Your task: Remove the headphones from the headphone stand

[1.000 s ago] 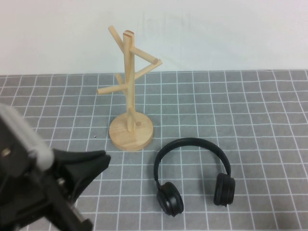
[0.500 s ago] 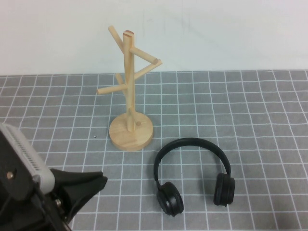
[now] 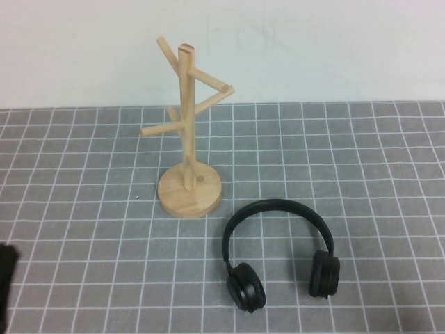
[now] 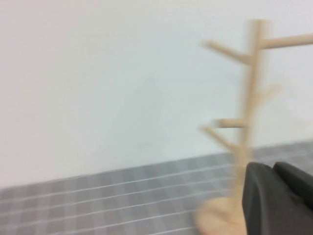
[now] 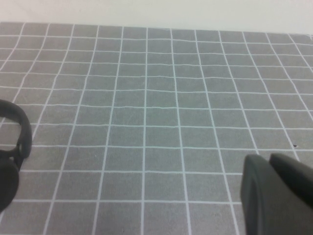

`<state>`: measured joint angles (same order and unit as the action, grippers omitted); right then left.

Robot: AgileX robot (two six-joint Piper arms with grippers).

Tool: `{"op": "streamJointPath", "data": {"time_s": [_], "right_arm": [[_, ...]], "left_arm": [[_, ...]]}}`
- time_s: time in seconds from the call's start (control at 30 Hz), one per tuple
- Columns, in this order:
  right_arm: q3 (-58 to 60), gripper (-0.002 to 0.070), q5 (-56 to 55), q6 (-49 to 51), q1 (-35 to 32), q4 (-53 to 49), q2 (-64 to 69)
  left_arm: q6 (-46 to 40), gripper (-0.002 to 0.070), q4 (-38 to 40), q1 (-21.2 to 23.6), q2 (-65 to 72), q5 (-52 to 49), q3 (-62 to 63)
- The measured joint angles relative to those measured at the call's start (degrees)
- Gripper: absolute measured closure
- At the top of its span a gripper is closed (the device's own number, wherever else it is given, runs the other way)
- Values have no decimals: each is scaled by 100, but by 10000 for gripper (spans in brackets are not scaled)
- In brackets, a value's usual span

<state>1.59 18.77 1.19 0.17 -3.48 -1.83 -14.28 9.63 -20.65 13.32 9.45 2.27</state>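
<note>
Evidently both grippers [image 4: 281,196] [image 5: 276,191] empty, closed.

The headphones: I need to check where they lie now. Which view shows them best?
The high view: the headphones lie whole on the mat, right of the stand. The right wrist view catches only an edge; the left wrist view shows none.

The light wooden tree-shaped headphone stand [image 3: 186,125] stands at the back of the grey gridded table mat [image 3: 361,153], left of the middle. The matte black over-ear headphones [image 3: 278,204] lie flat on the mat in front of the stand and a bit to its right, not touching it. My left gripper [image 4: 276,196] is high at the near left edge. My right gripper [image 5: 274,196] hangs over bare mat, to the right of the headphones.
</note>
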Motion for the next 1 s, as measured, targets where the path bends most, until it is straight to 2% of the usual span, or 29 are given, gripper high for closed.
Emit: {"op": "streamJointPath", "data": {"time_s": [0.13, 0.27, 0.6, 1.0], "right_arm": [[0, 685, 0, 0, 0, 0, 0], [0, 685, 0, 0, 0, 0, 0], [0, 685, 0, 0, 0, 0, 0], [0, 685, 0, 0, 0, 0, 0]], "left_arm": [[549, 678, -239, 1016, -602, -214, -293], [714, 678, -283, 1473, -1115, -559, -363], [726, 678, -322, 1560, -1397, -2919, -371], [716, 678, -322, 1570, -1397, -2994, -361]]}}
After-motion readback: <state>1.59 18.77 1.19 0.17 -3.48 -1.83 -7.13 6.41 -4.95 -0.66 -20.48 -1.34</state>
